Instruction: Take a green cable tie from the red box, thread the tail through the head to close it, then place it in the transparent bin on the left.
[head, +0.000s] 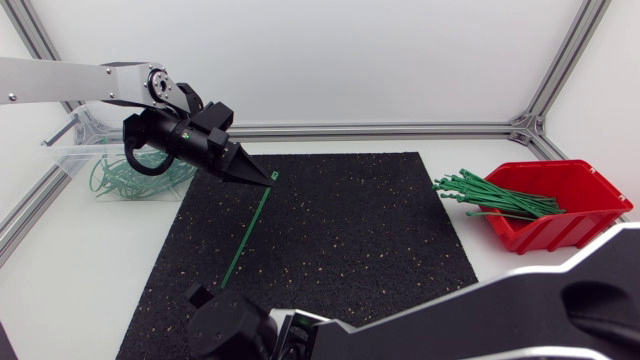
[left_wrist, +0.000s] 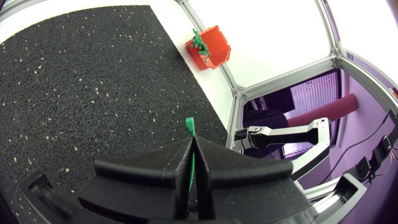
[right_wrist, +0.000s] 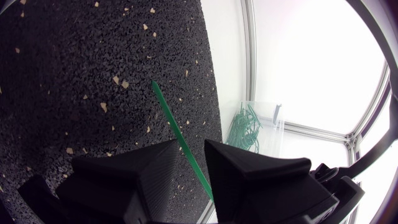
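Black speckled rubber mat (head: 340, 230) on white table (head: 100, 270), stretching wide beyond both grippers; aluminium frame rails (head: 400, 128) along edges. One green plastic cable tie (head: 248, 235): one end pinched in left gripper (head: 262, 177), other end passing loose through narrowly parted right gripper (right_wrist: 191, 143). One red plastic box (head: 560, 232) with tie bundle (head: 495, 195), well apart from both. One transparent plastic bin (head: 70, 155) just behind left gripper.

Green tie (head: 248, 232), red box (head: 560, 232), speckled black mat (head: 350, 230).
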